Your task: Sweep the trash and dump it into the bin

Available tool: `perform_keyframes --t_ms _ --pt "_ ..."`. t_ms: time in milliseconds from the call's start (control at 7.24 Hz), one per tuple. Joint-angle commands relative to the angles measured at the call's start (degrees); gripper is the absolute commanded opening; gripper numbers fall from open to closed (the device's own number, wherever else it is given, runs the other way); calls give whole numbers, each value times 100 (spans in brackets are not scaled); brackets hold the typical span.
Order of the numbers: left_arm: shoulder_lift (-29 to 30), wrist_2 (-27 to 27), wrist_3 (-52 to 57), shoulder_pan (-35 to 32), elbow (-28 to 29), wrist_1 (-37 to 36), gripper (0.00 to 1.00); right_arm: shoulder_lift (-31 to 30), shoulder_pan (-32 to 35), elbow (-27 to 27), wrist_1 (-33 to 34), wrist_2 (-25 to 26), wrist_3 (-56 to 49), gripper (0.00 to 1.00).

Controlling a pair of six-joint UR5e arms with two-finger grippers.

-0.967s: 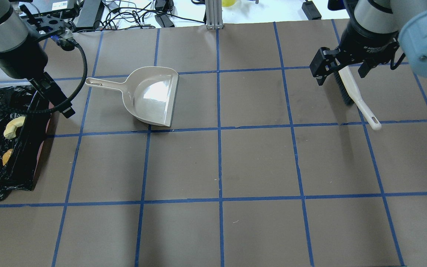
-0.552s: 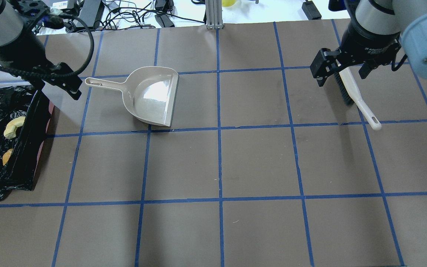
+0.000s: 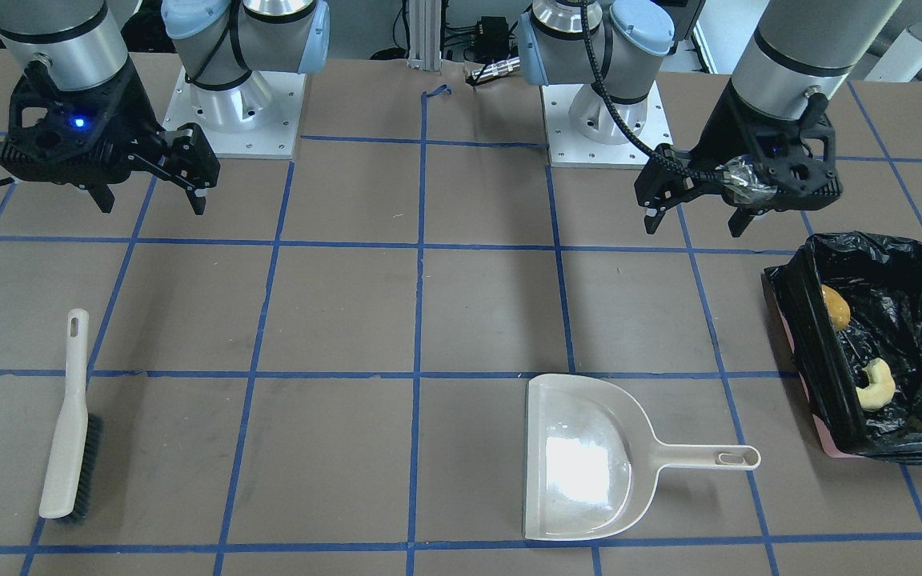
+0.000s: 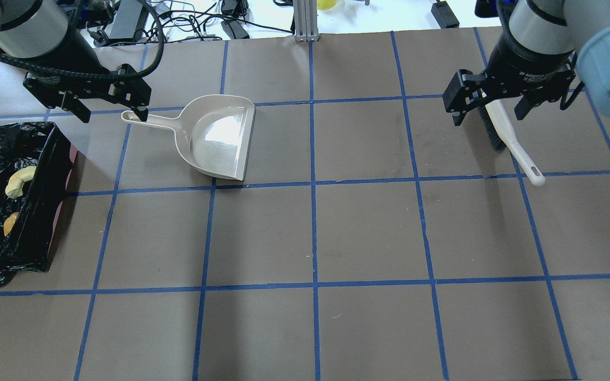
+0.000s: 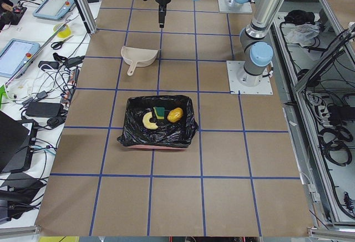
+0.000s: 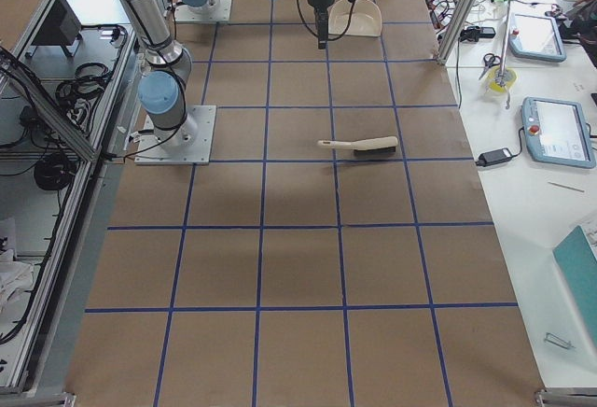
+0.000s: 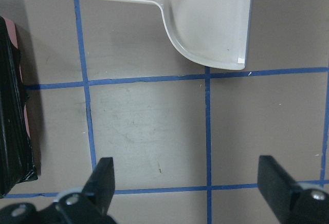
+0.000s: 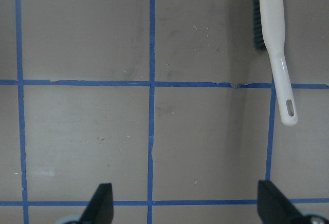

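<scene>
Clear of the left pincer (image 3: 693, 230), trash (image 3: 875, 386) lies inside the bin (image 3: 807, 344).

Brown paper-covered desk (image 4: 368, 233), gridded in blue tape. Beige plastic dustpan (image 4: 220, 137), grey along its straight lip. Beside the dustpan's handle, the rectangular bin (image 3: 809, 360): glossy black crinkled bag, pink base edge. Inside it, golden-brown potato-shaped lump (image 3: 835, 306), pale yellow curled piece (image 3: 875, 387), yellow-green wedge (image 5: 160, 111). Cream-handled brush (image 3: 69, 424), black bristles. Black left tool (image 3: 693, 226), black right tool (image 3: 151, 206).
</scene>
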State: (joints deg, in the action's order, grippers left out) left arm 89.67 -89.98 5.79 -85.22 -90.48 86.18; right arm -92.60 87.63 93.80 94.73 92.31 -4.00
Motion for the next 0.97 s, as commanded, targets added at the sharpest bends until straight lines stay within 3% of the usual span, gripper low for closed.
perform_keyframes --t_ms 0,829 --pt "-37 7 -158 -170 -48 13 100 -4 0 68 -7 15 22 100" --pt "-46 68 -131 -179 -66 4 100 -21 0 95 1 15 30 100"
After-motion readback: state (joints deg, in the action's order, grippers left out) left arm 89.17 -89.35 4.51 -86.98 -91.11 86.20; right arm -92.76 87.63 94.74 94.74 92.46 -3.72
